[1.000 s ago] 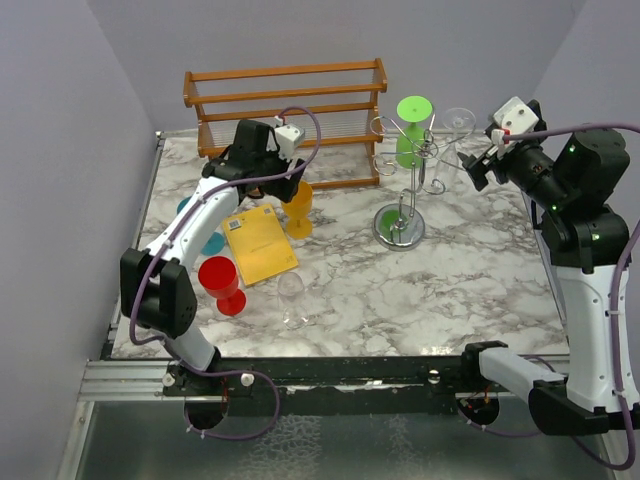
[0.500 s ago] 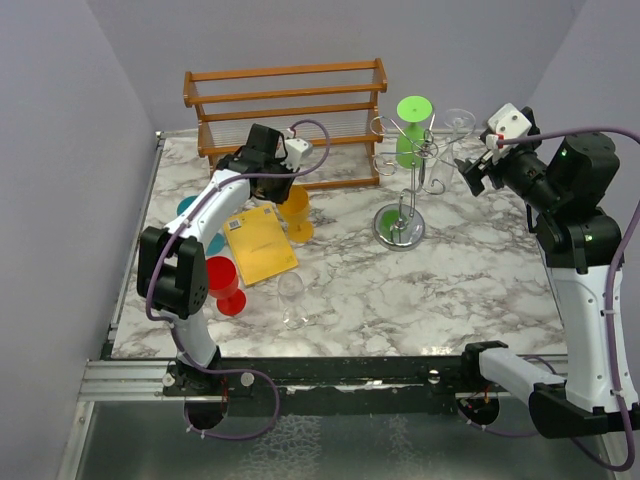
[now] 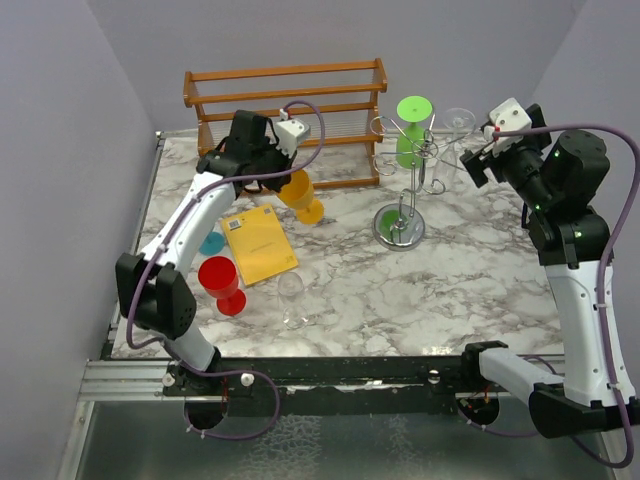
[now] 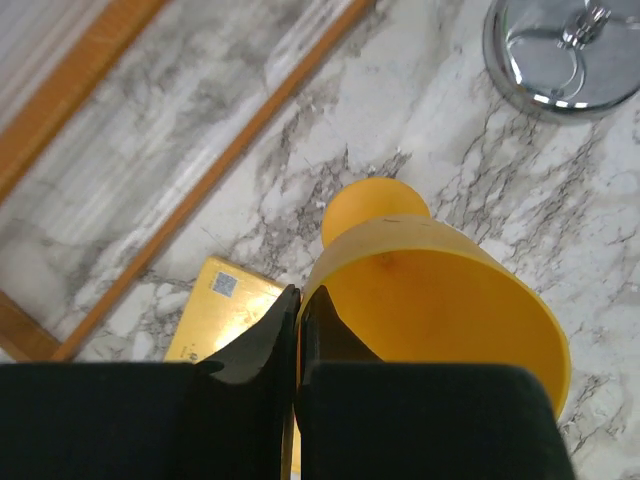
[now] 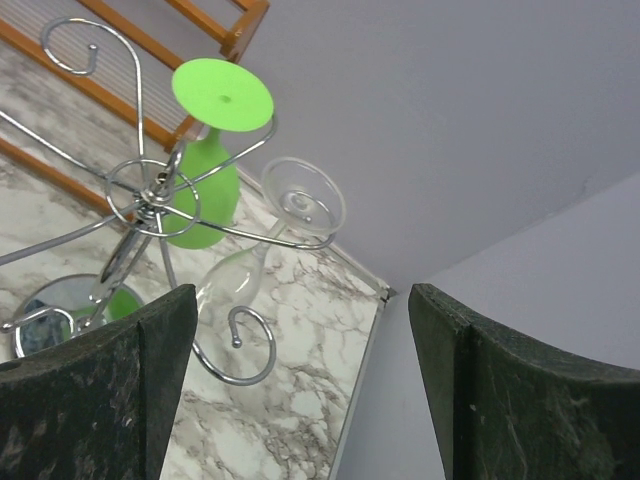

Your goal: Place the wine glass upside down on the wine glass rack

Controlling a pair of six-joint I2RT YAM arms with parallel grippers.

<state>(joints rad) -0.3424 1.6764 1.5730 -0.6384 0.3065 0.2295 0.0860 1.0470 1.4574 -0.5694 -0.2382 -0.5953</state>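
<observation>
orange wine glass (image 3: pixel 298 192) left of wine glass rack (image 3: pixel 399 226), rim pinched by closed left gripper (image 4: pixel 297 300), green glass (image 3: pixel 411 130), clear glass (image 3: pixel 455 125) hung there, right gripper (image 3: pixel 478 165) wide open, orange stem hidden

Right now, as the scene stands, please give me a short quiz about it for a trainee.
1. True or false: the left pincer is shut on the yellow glass.
2. How many glasses hang on the wine glass rack?
3. Which of these stands next to the yellow booklet? A red glass, B green glass, C black glass.
Key: 1 true. 2 two, the green glass and a clear glass. 3 A, the red glass.
</observation>
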